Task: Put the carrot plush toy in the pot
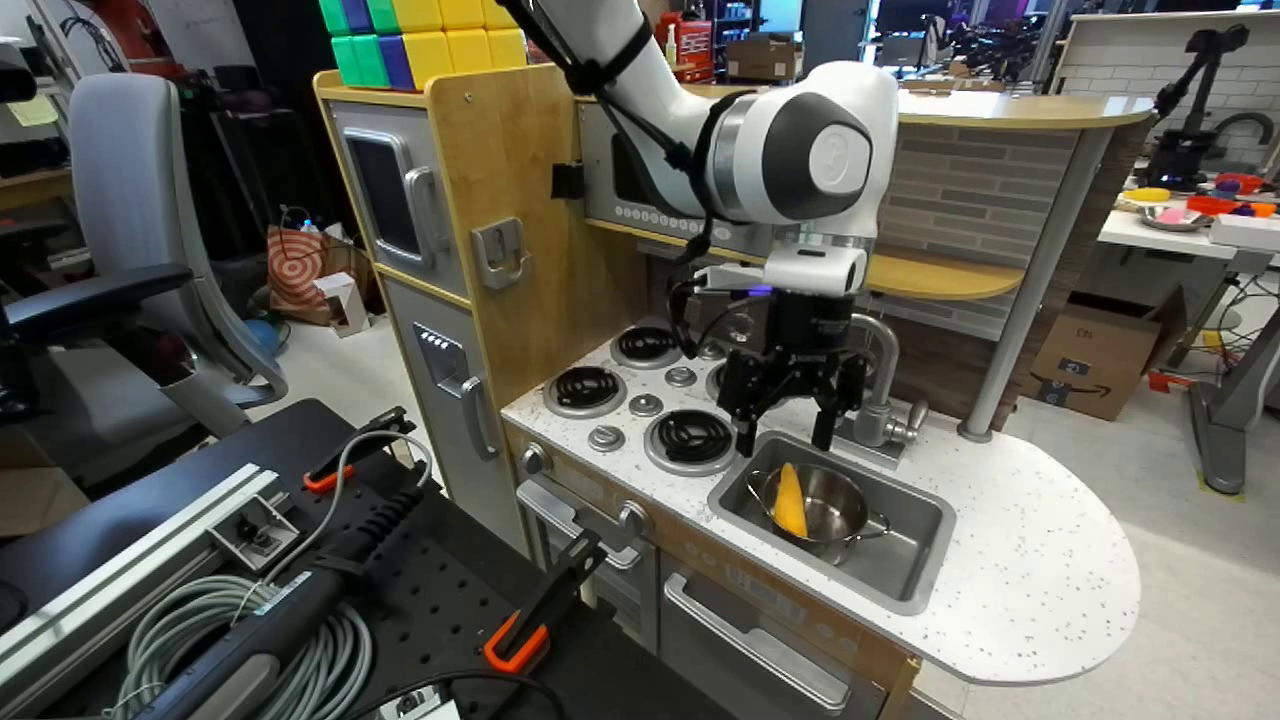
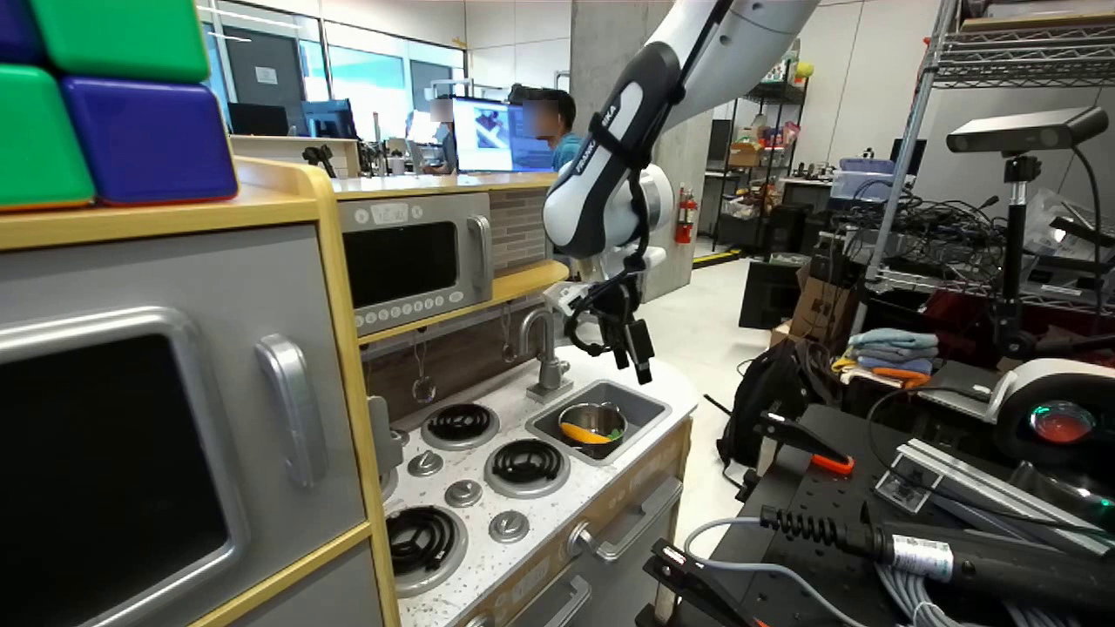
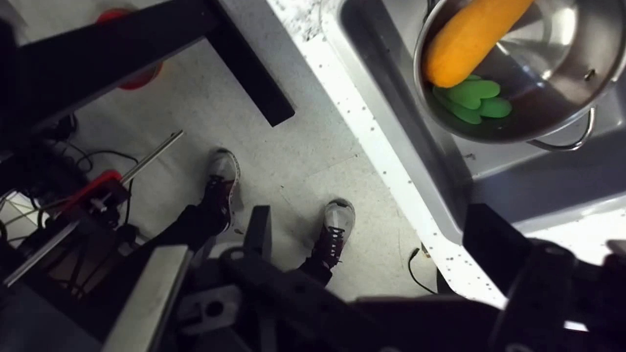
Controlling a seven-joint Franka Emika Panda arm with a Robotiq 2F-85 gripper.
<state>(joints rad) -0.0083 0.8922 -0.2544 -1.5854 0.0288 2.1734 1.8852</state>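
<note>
"Where's the carrot plush toy [image 1: 790, 502]?"

"Inside the pot [image 1: 840, 505], against its wall; both exterior views show its orange body there. The sink basin [image 1: 915, 545] surrounds the pot."

"And its green leaves [image 3: 472, 95]?"

"Plain in the wrist view, inside the pot. In an exterior view just a green patch [image 2: 616, 434] shows beside the orange."

"The tool [image 1: 785, 440]?"

"Higher than the pot and clear of it, its fingers [image 1: 825, 425] spread apart. Only the wrist view catches two shoes [image 3: 337, 220], on the floor [image 3: 303, 146] below the pot's level."
</note>
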